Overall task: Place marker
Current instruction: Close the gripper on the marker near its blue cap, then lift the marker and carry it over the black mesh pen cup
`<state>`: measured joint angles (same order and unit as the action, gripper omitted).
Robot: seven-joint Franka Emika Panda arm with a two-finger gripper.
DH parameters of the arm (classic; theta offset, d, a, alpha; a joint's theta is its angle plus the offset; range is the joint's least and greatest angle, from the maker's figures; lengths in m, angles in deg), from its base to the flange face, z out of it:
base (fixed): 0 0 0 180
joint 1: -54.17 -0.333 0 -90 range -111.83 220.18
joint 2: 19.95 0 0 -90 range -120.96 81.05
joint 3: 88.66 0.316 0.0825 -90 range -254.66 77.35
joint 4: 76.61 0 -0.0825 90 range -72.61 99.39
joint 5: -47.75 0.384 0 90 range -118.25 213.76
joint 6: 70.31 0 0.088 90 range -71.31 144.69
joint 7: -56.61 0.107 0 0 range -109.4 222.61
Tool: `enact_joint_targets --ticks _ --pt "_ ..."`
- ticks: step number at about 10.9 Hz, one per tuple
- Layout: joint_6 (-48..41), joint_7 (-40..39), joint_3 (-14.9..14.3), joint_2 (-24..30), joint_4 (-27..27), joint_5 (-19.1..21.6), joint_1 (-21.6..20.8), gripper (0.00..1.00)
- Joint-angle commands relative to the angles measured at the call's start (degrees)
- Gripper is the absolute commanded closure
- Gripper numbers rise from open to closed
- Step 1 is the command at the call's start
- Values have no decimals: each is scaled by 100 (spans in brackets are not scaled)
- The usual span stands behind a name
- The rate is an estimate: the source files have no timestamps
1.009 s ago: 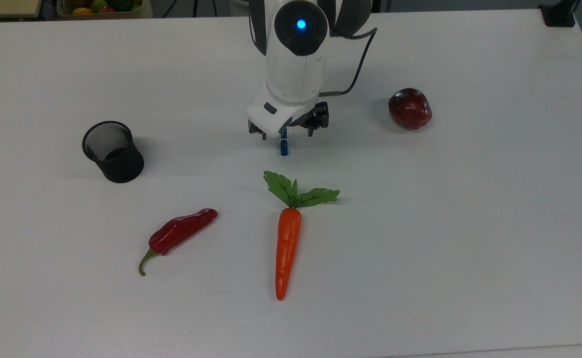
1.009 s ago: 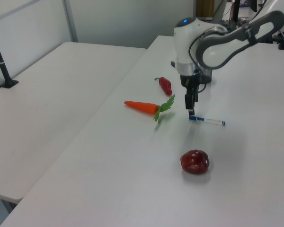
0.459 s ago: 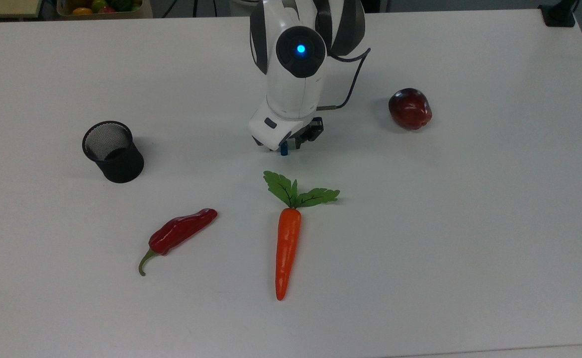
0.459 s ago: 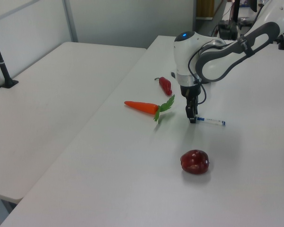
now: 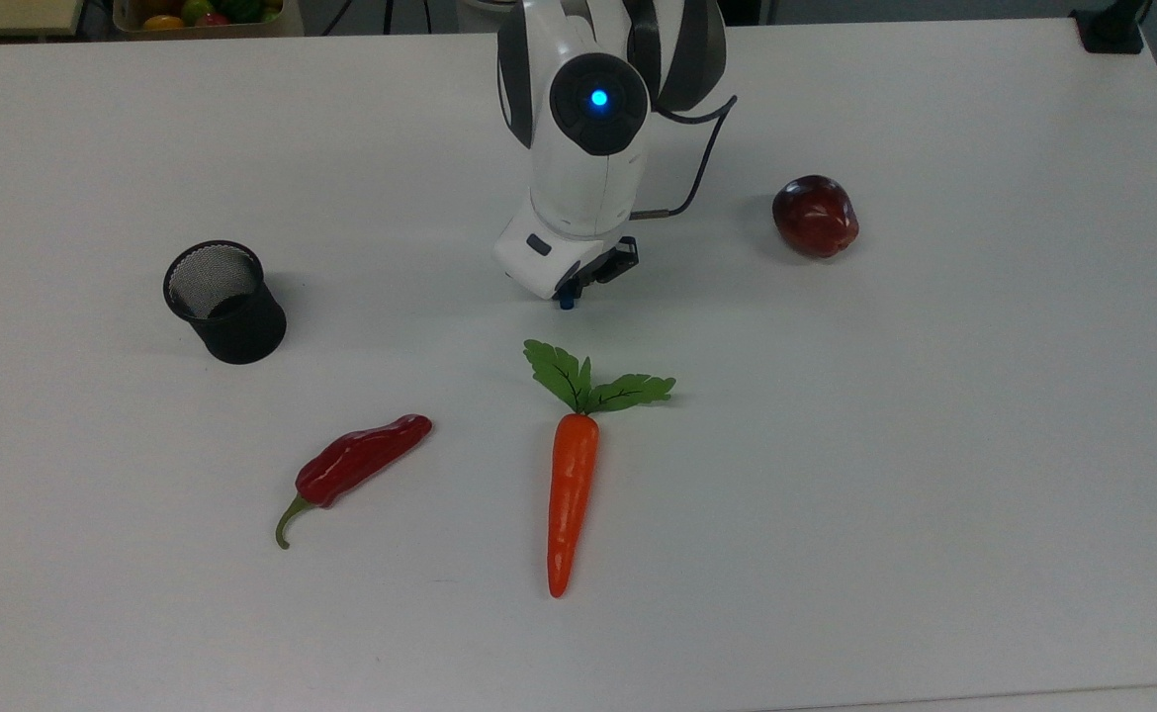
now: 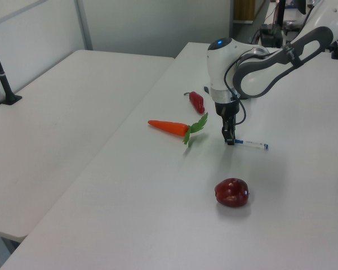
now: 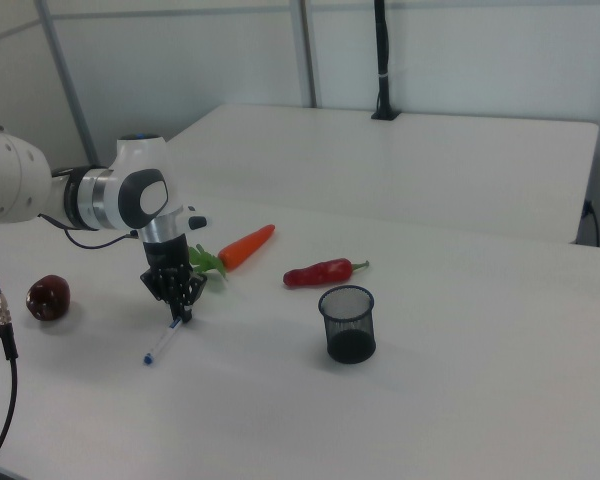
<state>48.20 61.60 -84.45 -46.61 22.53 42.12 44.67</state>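
The marker [image 6: 252, 144] is a slim white pen with blue ends, lying flat on the white table [image 5: 934, 415]. In the right view the marker [image 7: 161, 344] points away from the arm. My gripper [image 6: 230, 140] points straight down at the pen's end nearest the carrot, and its fingers stand pinched around that end at table level. From above, only the marker's blue tip [image 5: 566, 303] pokes out below the gripper [image 5: 578, 287]; the arm hides the rest of the pen.
A black mesh cup [image 5: 224, 302] stands at the top view's left. A carrot [image 5: 572, 475] with green leaves lies just in front of the gripper, a red chili [image 5: 356, 465] beside it. A dark red apple [image 5: 815, 216] sits at the top view's right.
The gripper has come down from above the marker to table level over its blue end. Its fingers have drawn in around that end. The marker has not moved.
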Motion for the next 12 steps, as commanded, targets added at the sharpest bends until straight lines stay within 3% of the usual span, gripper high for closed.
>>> enact_joint_targets --ticks 1,6,12 --pt "67 379 1 143 166 -105 -52 85" --pt "-1021 432 203 696 -131 -17 -87 85" --pt "-2692 371 204 1284 -1397 80 -43 85"
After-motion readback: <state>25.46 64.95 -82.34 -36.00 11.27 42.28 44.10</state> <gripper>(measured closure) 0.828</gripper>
